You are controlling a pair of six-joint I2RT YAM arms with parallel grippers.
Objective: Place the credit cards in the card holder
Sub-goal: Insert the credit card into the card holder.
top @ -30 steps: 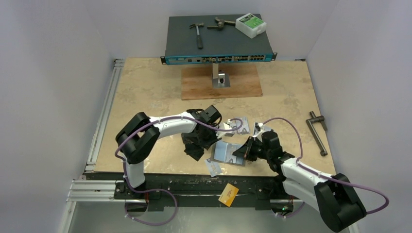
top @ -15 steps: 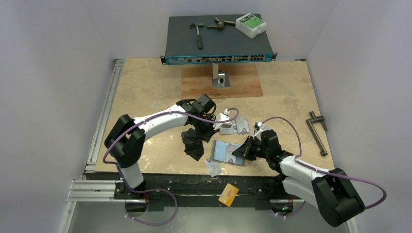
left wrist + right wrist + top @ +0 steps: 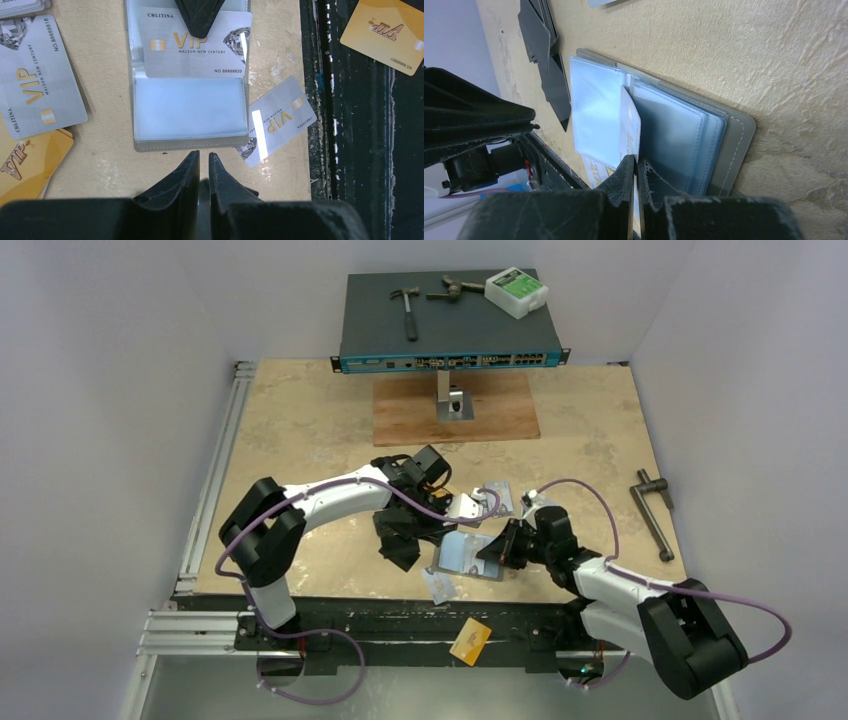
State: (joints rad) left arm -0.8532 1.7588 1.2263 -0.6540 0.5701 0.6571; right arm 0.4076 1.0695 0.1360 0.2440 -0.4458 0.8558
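Observation:
The grey card holder (image 3: 466, 556) lies open with its bluish sleeves up near the table's front edge, and also shows in the left wrist view (image 3: 190, 112) and the right wrist view (image 3: 684, 135). My right gripper (image 3: 500, 548) is shut on a silver credit card (image 3: 195, 50), (image 3: 630, 122) that lies partly over the holder's sleeves. My left gripper (image 3: 203, 156) is shut and empty, just off the holder's left edge. Loose cards lie around: silver (image 3: 37, 85), (image 3: 280, 117), orange (image 3: 25, 160), (image 3: 385, 30).
A pile of black cards lies left of the holder. Silver cards (image 3: 495, 498) lie behind it. One orange card (image 3: 470, 640) sits on the front rail. A network switch (image 3: 450, 335) on a stand, a wooden board (image 3: 455, 410) and a metal crank (image 3: 655, 512) lie farther off.
My left gripper drew back toward the far side, then returned, higher up, close to the holder's left edge. My right gripper has stayed almost still with the silver card.

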